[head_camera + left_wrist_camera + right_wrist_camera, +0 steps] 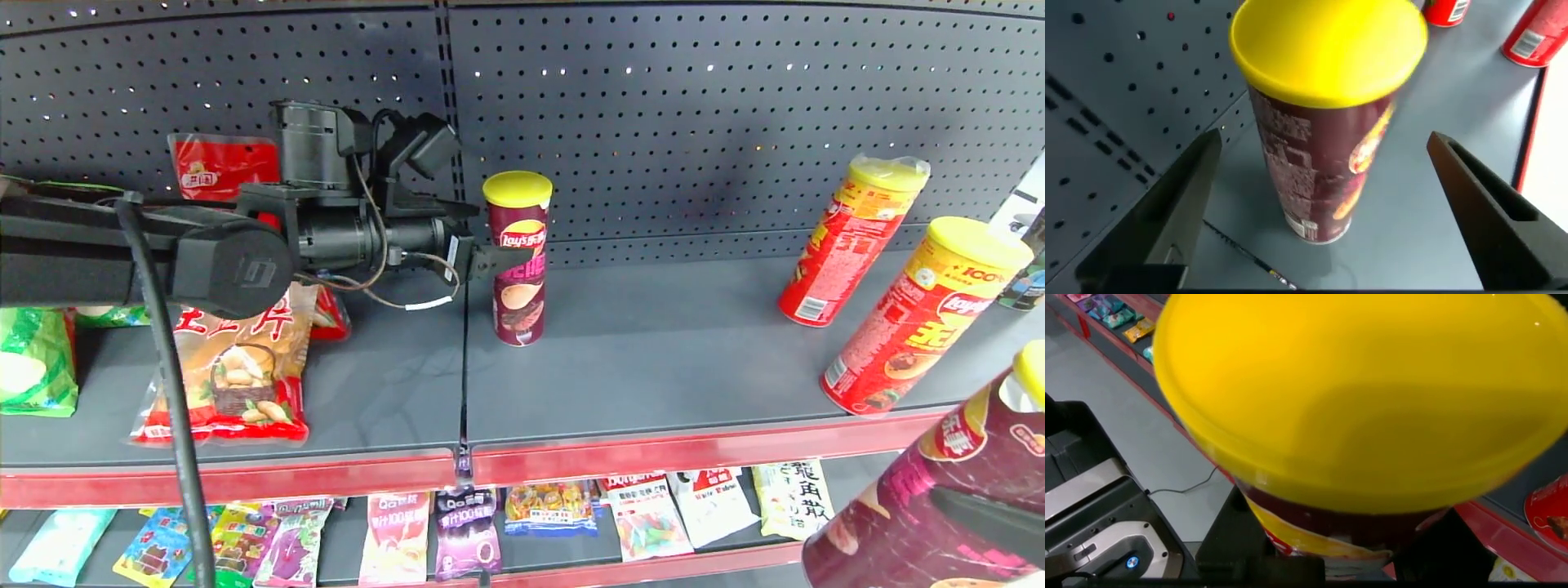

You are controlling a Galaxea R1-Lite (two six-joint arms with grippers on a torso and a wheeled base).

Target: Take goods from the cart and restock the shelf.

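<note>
1. Head view.
   - Set upright on the grey shelf [653,359], just right of the centre seam and close to the pegboard [694,98]: the standing maroon can [518,282], yellow lid up and label outward, as stock should face.
   - Straddled at mid-height by the left gripper [519,258], reaching in level from the left. Reads as the closing-in stage of a grasp, given the flat base on the deck.
   - Carried low at the right edge, off the shelf and tilted: the held maroon can [914,506], in the right gripper [980,523]. Presumably queued for the next free spot.
   - Well apart to the right: a far red can [849,245] and a near red can [922,318].
   - Under and behind the left arm: a peanut bag [237,376], a red hanging packet [216,167] and a green bag [33,359].
   - On the tier below: snack packets [490,523].
   - Open deck between the standing maroon can and the red cans, so no obstacle there. Over the bags, only the left arm itself.

2. Left wrist view.
   - Fingers [1176,212] spread wide, one on each side of the standing maroon can [1323,163], both apart from it, gripping nothing.
   - Needs no support, with the base flat on the deck. Pegboard close behind.

3. Right wrist view.
   - Close under the camera: the yellow lid of the held maroon can [1355,392].
   - Dark fingers [1233,543] pressed against the body below the lid, pinching it.
   - Beyond: floor and more red-edged shelving.
</note>
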